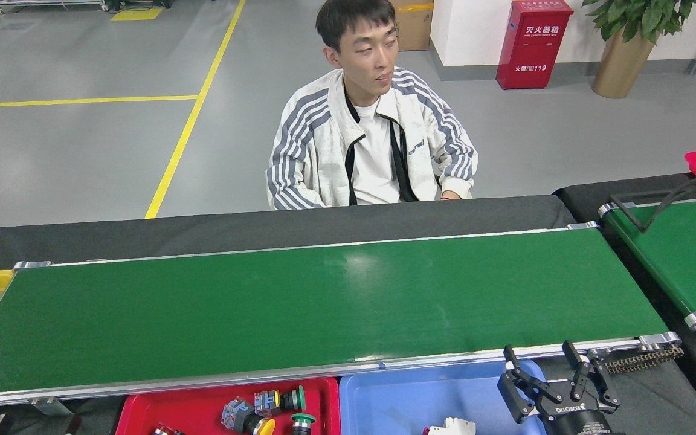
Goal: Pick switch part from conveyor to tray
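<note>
Bare conveyor; right gripper, fingers spread and empty, idles above blue tray—a late-arriving part may pass unpicked.

1. A factory or workshop floor: wide grey painted floor with yellow lane lines.
2. The long green conveyor runs left to right, with parts trays at its near side.
3. A red fire-extinguisher cabinet stands far right.

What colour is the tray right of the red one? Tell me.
Blue; the tray sits below the conveyor, seen in the head view.
</note>
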